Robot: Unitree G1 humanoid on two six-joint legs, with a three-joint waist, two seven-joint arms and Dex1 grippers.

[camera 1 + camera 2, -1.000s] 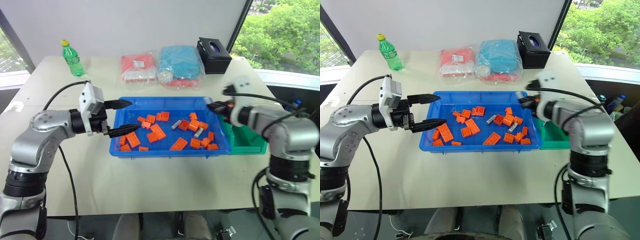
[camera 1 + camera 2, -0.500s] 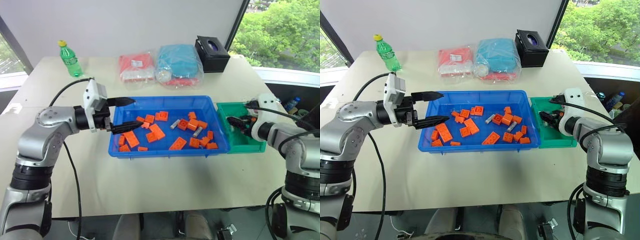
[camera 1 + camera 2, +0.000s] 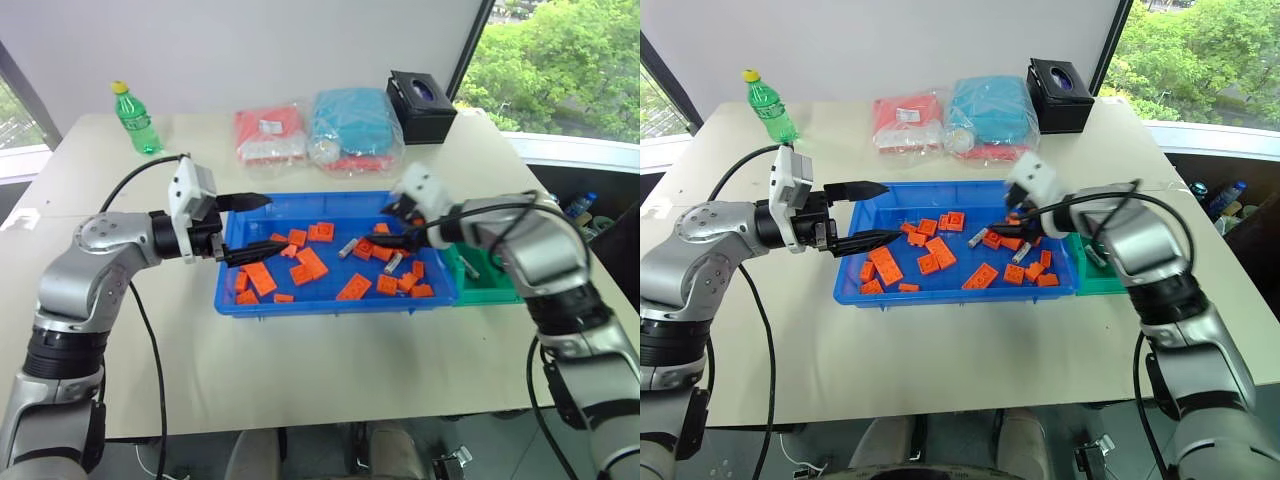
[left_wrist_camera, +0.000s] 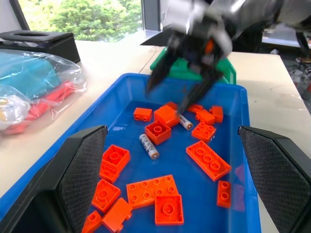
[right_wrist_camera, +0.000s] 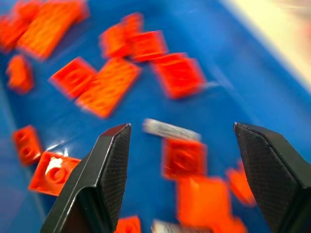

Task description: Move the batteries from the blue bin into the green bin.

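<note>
The blue bin (image 3: 300, 303) is the landmark: it sits mid-table, w/ the green bin (image 3: 487, 287) touching its right end, prob. so each transfer is a short hop. Two batteries (image 3: 348, 247) lie inside the blue bin among loose orange bricks (image 3: 312, 262), right of its centre; a second one (image 3: 394, 264) is just toward the green-bin end, partly tucked beside bricks. A battery is already in the green bin. The right gripper (image 3: 1017, 228) is over the blue bin's right half, arm bent in from the green-bin side, wrist angled down & toward the left end; its two fingers stand wide apart w/ nothing between them, and the right wrist view looks slantwise down past them at a battery (image 5: 171, 130), so it seems lined up for a pick. The left gripper (image 3: 246, 228) sits at the blue bin's left end, forearm about level, pointing across toward the right; fingers spread, one above the rim and one lower at the bin's wall, holding nothing, not visibly clamping the bin. Likely it's parked there out of the working arm's way.
</note>
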